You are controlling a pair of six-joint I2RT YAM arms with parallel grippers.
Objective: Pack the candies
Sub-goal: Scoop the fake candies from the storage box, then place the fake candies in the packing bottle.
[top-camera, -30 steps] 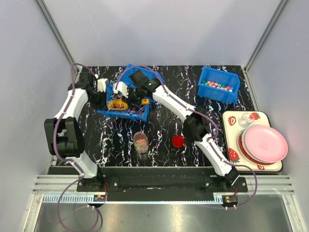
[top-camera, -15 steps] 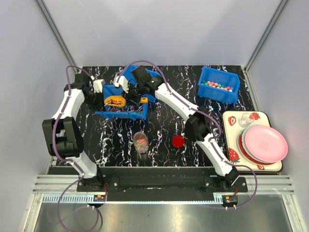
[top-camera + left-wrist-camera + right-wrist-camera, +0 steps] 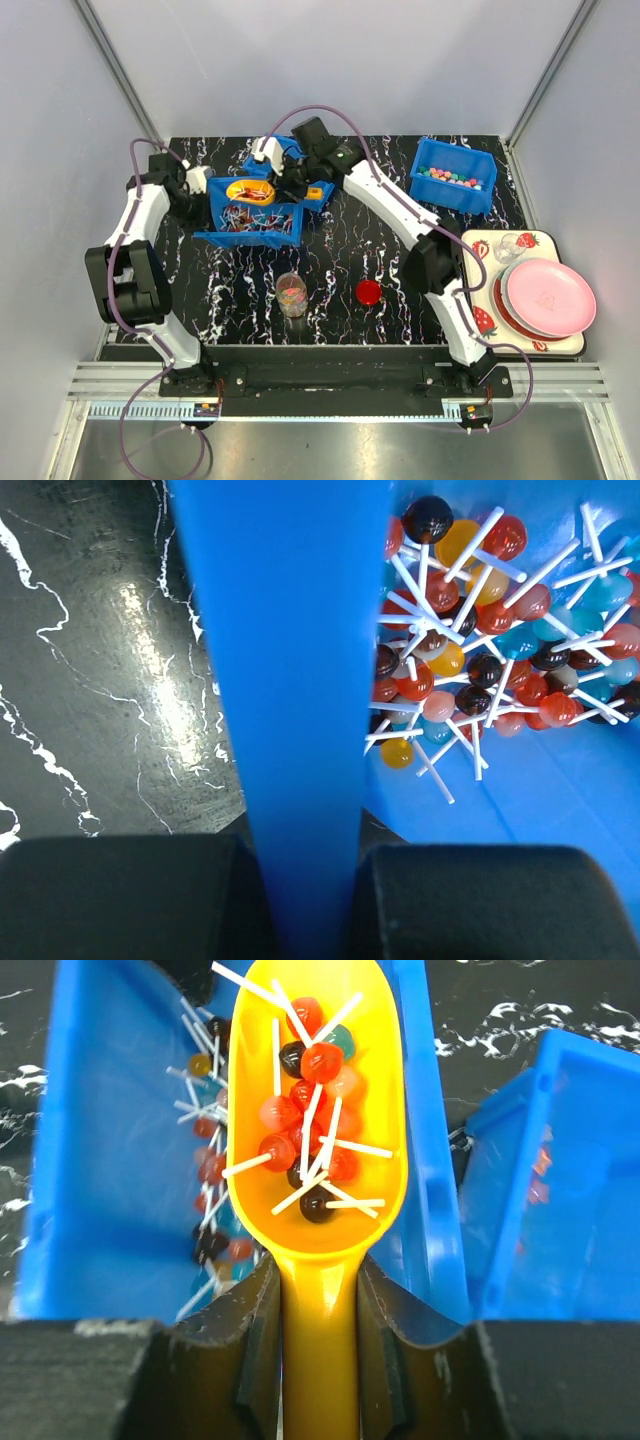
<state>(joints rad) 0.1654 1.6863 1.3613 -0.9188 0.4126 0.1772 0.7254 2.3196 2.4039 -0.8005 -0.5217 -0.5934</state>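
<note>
Your right fingers [image 3: 262,1350] are closed tight on the handle of the yellow scoop [image 3: 318,1250]. The scoop is full of candies [image 3: 322,1062] on white sticks and hangs over the blue bin [image 3: 225,237]. Your left fingers [image 3: 130,900] pinch the wall of this bin, one finger on each side, so it cannot slide.

I judge that the step in hand is to carry the load to the jar [image 3: 292,293], which stands on the table [image 3: 340,250] near the red lid [image 3: 369,292]. Hold the scoop level, because some sticks reach over its rim and may fall. Bring the tip over the jar's mouth, which looks narrow, before you tilt.

The right wrist view shows how full the scoop is, but only the top view shows the jar. The left wrist view shows more candies lying in the bin.
</note>
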